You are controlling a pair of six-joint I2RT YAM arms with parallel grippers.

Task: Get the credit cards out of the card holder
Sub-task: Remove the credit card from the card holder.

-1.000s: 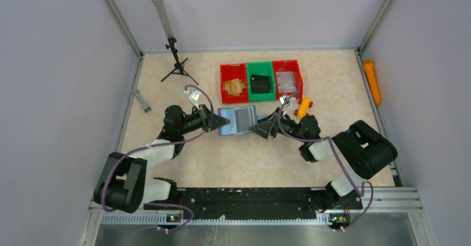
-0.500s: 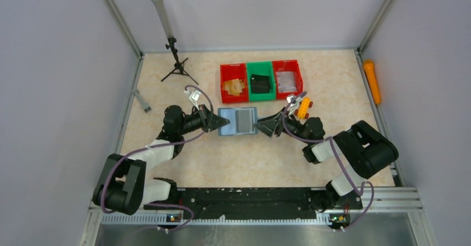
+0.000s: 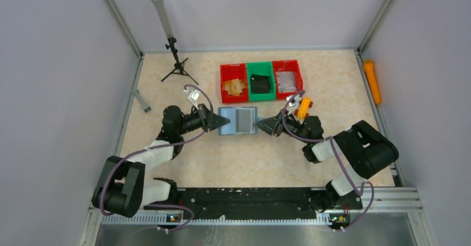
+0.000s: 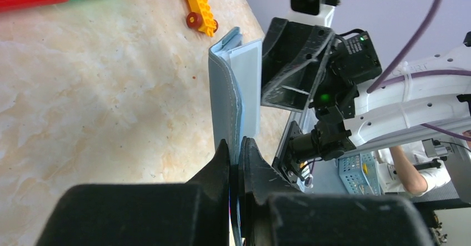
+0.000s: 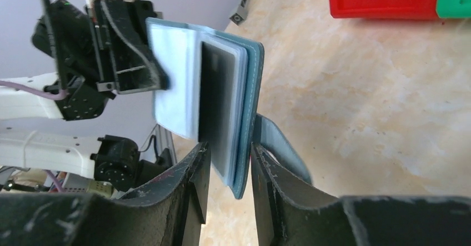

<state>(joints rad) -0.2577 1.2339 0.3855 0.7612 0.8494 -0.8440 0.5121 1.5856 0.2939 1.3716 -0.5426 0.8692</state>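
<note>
While open, card holder between both jaws

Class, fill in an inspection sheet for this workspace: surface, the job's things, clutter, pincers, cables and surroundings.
Surface: beige marbled table, no damage seen.
Job's things: card holder open, held between both arms; a dark card sits in a sleeve.
Clutter: left red bin, green bin and right red bin at the back; toy brick car; tripod.
Pincers: left pincer shut on the holder's left edge; right pincer part open around its right edge.
Cables: purple cables run along both arms, clear of the holder.
Surroundings: grey walls; orange cylinder outside the right rail.
</note>
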